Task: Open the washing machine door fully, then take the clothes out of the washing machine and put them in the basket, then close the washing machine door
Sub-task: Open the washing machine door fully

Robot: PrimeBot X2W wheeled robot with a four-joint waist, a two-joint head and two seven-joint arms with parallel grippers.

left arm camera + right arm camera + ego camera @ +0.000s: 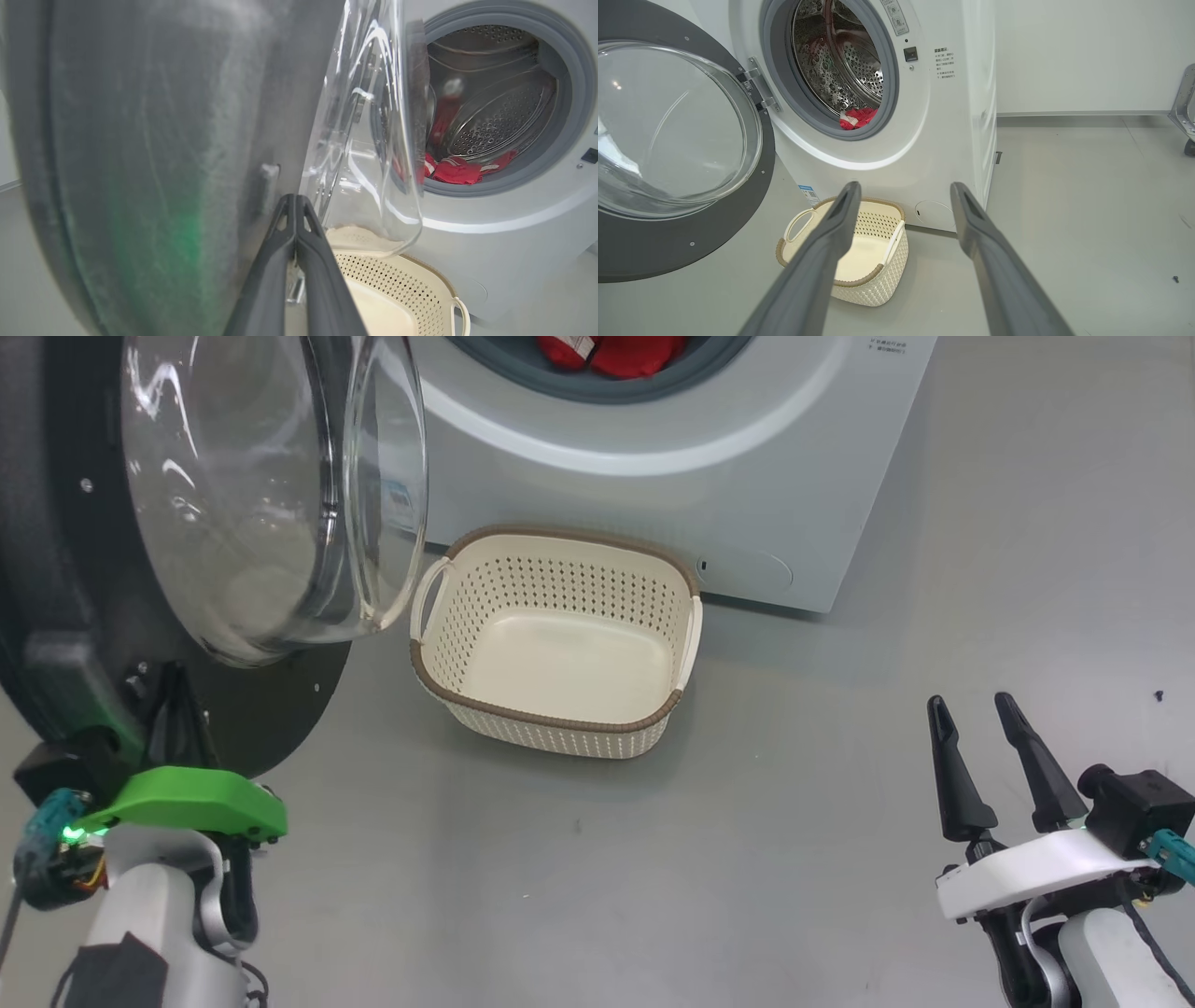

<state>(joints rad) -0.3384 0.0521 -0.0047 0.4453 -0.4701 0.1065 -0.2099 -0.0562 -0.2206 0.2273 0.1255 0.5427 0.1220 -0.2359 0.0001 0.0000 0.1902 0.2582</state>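
Left end effector (pixel 295 199) closed, tips at black rim of washing machine door (pixel 56 523). Right end effector (pixel 971 702) open above grey floor (pixel 794 859). Basket (pixel 551 720) ahead-left of it, before washing machine (pixel 747 476); clothes (pixel 625 355) beyond, in drum (pixel 859 70). White wall (pixel 1087 56) behind.

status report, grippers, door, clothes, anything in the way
Left gripper shut, tips at the door rim; right gripper open, holding nothing. Door open, clothes in the drum, basket empty. Nothing seen between drum and basket.
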